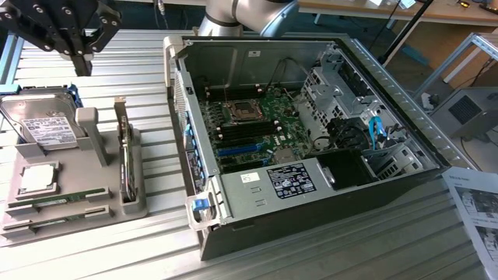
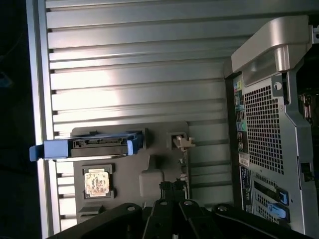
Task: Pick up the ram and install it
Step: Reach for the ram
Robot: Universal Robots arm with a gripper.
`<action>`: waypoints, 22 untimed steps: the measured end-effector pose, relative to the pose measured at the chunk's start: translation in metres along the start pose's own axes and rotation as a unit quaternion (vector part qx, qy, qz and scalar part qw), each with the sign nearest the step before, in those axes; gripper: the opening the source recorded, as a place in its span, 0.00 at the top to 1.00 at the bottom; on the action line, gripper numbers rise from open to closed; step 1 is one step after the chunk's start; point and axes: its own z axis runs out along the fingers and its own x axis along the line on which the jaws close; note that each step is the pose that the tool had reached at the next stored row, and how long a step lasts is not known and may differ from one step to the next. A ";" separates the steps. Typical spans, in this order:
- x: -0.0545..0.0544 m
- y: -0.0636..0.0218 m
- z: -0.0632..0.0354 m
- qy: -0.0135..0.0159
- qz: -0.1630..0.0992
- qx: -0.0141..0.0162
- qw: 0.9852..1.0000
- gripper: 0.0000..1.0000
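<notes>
Table (image 1: 327, 251): ribbed metal slats, brushed, bright sheen. Case (image 1: 257, 198): bare grey sheet metal inside, matt; outer shell black. Rear panel (image 2: 264, 129): perforated metal, painted grey. Holder (image 1: 90, 172), exterior view's left: grey plastic, matt, smooth. Drive (image 1: 43, 125): shiny metal lid, white paper label. Ram (image 1: 60, 201): green circuit board, dull. Clip (image 1: 200, 204): blue plastic. Sheet (image 1: 474, 210), lower right: printed paper.

The end effector (image 1: 81, 58) is matte black, its links studded with pale round pins; the arm (image 1: 225, 16) is smooth silver-grey tubing.
</notes>
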 end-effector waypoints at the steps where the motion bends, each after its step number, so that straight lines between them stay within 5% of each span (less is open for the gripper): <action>1: 0.003 -0.0006 -0.0001 0.000 0.000 0.000 1.000 0.89; 9: 0.025 -0.0046 -0.0006 0.000 0.000 0.000 1.000 0.89; 22: 0.025 -0.0046 -0.0007 0.000 0.000 0.000 1.000 0.89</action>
